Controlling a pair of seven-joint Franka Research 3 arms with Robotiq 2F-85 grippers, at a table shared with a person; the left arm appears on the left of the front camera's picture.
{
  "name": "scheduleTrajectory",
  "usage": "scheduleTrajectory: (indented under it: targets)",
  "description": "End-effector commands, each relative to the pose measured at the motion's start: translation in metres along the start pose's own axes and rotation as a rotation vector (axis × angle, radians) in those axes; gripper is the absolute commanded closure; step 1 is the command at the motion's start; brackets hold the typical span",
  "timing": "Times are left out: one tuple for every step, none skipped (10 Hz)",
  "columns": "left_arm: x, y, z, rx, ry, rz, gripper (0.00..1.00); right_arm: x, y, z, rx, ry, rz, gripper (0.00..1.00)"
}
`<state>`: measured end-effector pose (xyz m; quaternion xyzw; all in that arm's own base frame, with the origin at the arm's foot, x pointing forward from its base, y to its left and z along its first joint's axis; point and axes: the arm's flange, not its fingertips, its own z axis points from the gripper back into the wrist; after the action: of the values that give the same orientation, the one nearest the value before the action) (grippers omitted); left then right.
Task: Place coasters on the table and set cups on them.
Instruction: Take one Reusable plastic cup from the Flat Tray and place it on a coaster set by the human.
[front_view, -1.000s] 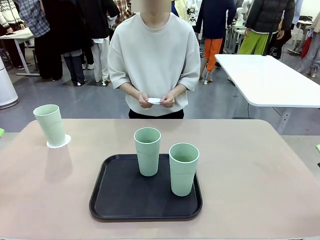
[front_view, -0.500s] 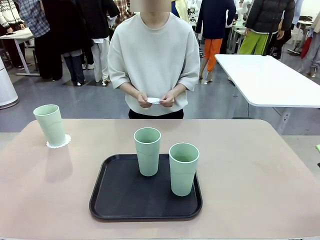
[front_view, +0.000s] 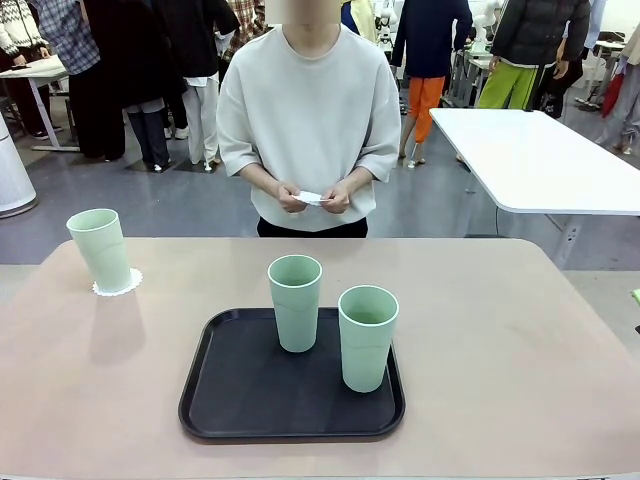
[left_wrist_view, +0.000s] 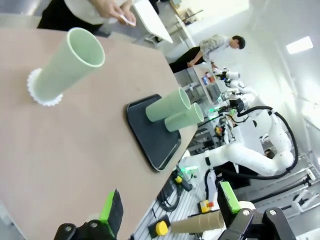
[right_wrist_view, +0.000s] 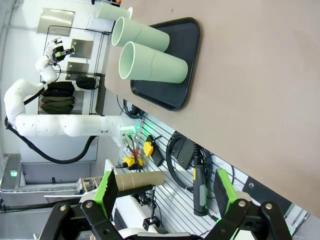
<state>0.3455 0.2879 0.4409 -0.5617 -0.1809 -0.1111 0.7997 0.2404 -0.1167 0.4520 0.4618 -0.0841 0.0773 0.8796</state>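
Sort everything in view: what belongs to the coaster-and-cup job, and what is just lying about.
Job:
- left cup, on its coaster
- middle cup and right cup, both on the black tray
- small white piece, likely a coaster, in the person's hands
- beige table

Lying about:
- black tray
- white table behind
- cardboard tube, off the table

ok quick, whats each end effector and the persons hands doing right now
left end effector: open, empty
right end effector: open, empty
person's hands: together holding a small white coaster
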Motion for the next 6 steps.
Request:
scheduleTrajectory:
  targets:
    - [0.0010, -0.0021, 0.0014, -0.029, 0.010, -0.067, 0.00, 0.0010, -0.0012, -0.0017, 0.020, -0.008, 0.014, 0.00]
    - [0.0000, 0.0000, 0.0000, 0.000, 0.000, 0.000, 0.00, 0.0010, -0.0012, -0.0017, 0.020, -0.008, 0.014, 0.00]
    - [0.0000, 0.0000, 0.0000, 0.000, 0.000, 0.000, 0.00, 0.0010, -0.0012, -0.0017, 0.020, -0.008, 0.014, 0.00]
    - [0.0000, 0.0000, 0.0000, 0.000, 0.000, 0.000, 0.00, 0.0010, -0.0012, -0.0017, 0.020, -0.008, 0.014, 0.00]
    - [0.0000, 0.0000, 0.0000, 0.000, 0.000, 0.000, 0.00, 0.0010, -0.0012, -0.0017, 0.020, -0.008, 0.014, 0.00]
    - [0.0000, 0.0000, 0.0000, 0.000, 0.000, 0.000, 0.00, 0.0010, -0.0012, -0.0017, 0.020, -0.008, 0.014, 0.00]
